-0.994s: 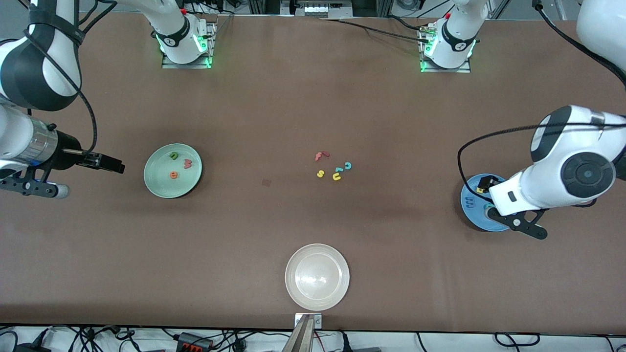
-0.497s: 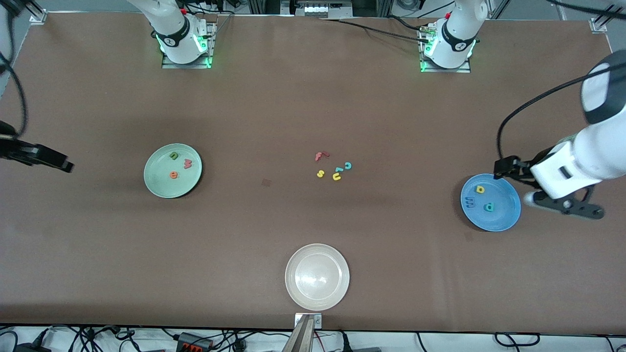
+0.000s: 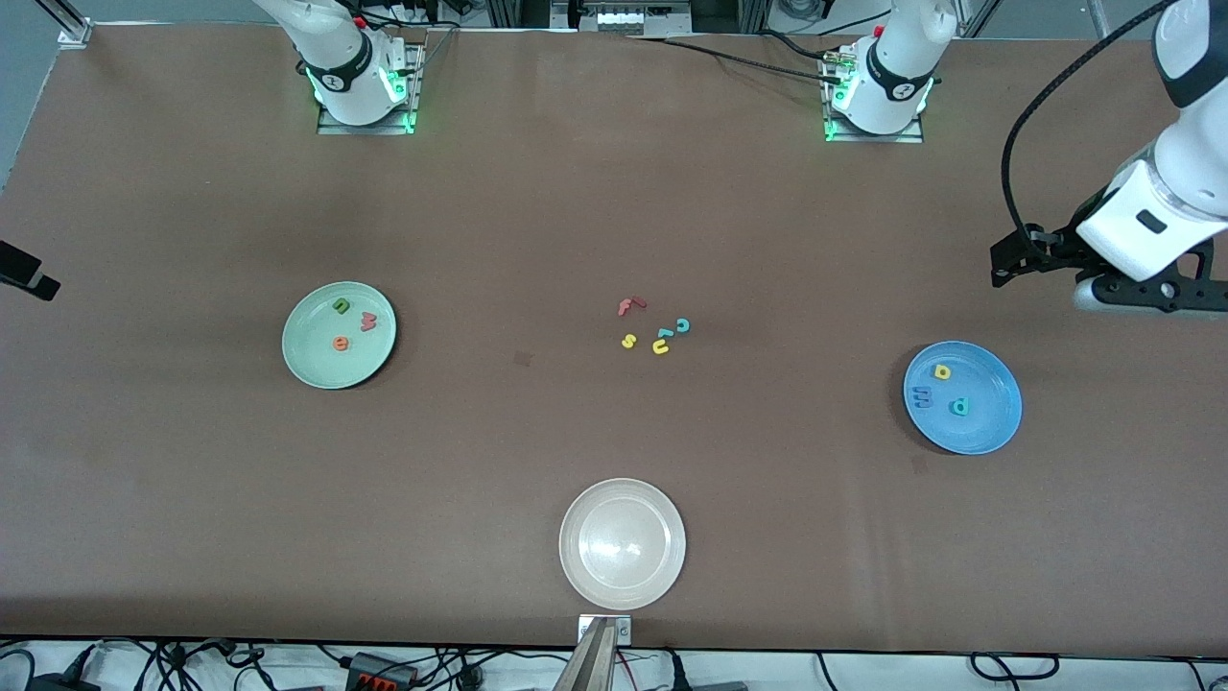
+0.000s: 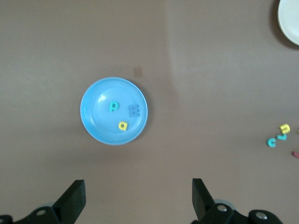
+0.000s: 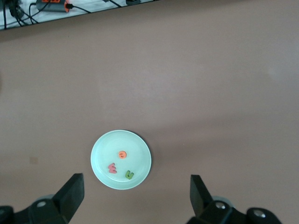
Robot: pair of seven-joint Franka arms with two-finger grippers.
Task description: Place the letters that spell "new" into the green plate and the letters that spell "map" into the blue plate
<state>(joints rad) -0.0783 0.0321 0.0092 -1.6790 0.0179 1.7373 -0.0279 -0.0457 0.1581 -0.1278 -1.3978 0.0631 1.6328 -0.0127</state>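
The green plate [image 3: 317,357] lies toward the right arm's end of the table and holds a green "n" [image 3: 342,306], an orange "e" [image 3: 340,343] and a pinkish-red "w" [image 3: 368,321]. The blue plate [image 3: 988,424] lies toward the left arm's end with a yellow "a" [image 3: 942,371], a blue "m" [image 3: 922,394] and a teal "p" [image 3: 958,407] in it. My left gripper [image 3: 1000,274] hangs open and empty over bare table beside the blue plate [image 4: 96,123]. My right gripper [image 3: 46,285] is open and empty over the table's end, high above the green plate [image 5: 140,151].
A beige-white plate [image 3: 664,576] sits near the table's front edge. In the middle lie loose letters: a red "f" [image 3: 628,306], a yellow "s" [image 3: 628,341], a yellow "u" [image 3: 661,347] and a teal "c" [image 3: 682,325].
Both arms have drawn back and up from the plates toward the table's ends; the left hand no longer covers the blue plate. No letter has moved.
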